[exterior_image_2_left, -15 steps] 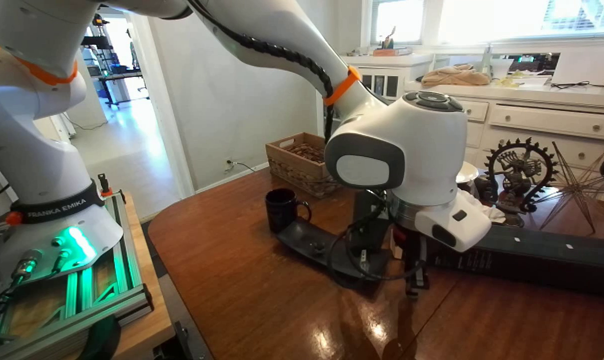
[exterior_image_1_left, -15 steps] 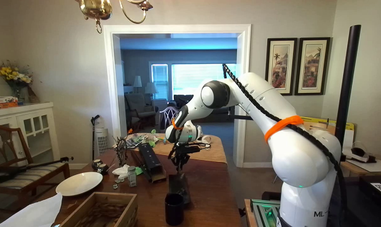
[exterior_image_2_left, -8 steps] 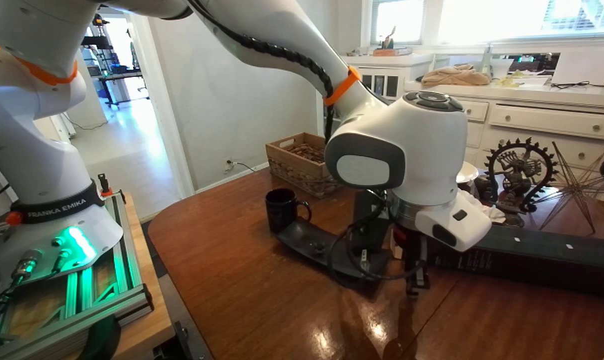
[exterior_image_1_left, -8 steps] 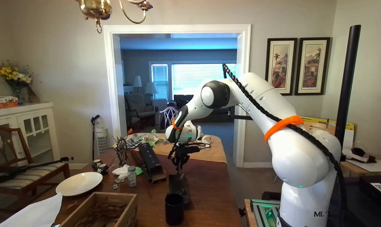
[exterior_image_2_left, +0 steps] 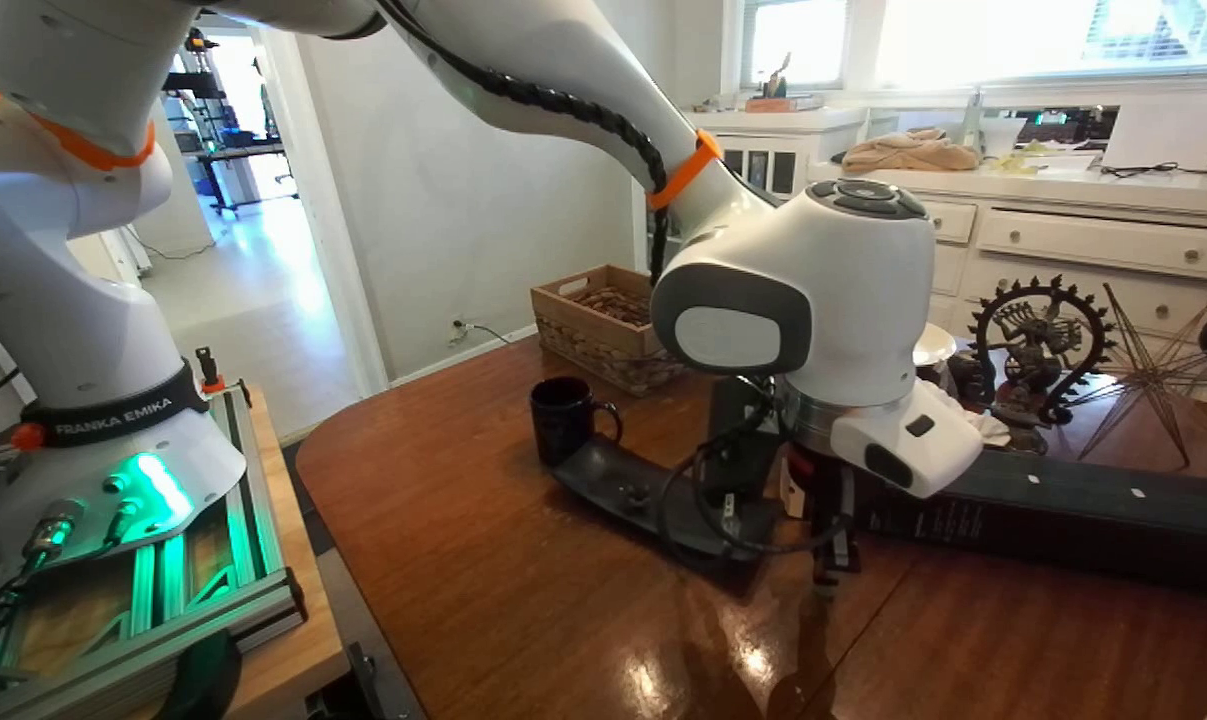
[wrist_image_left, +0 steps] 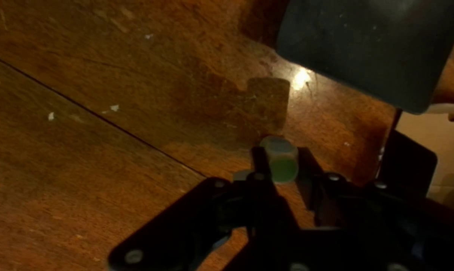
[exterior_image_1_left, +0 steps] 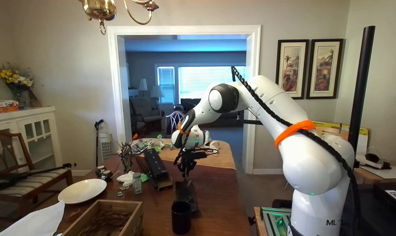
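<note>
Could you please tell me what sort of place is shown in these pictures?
Most likely a dining room in a home. In an exterior view, a brass chandelier hangs overhead, and a chair with a striped seat stands near a large wooden table.

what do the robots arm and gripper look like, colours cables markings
The arm is white and rounded, with dark grey joint caps, orange bands and a spiral-wrapped black cable along it. A black collar low on it reads FRANKA EMIKA in white, above a bright green light. The gripper is black and jointed, with pale round screw heads.
</note>
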`<state>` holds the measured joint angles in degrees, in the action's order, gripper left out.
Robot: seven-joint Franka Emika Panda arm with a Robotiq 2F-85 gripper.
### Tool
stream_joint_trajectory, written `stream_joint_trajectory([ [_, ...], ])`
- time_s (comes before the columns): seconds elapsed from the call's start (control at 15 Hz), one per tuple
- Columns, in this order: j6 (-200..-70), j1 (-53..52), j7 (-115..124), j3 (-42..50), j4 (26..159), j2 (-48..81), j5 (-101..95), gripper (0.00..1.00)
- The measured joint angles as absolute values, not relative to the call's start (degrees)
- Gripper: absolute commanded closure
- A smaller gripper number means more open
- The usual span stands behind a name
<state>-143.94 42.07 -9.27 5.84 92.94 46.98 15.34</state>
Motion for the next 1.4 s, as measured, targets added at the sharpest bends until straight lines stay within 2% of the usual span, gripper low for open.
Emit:
stream_joint_trajectory([
  [1.4, -143.99, 41.97, -7.87, 5.86, 92.83, 46.99, 15.34, 0.94],
])
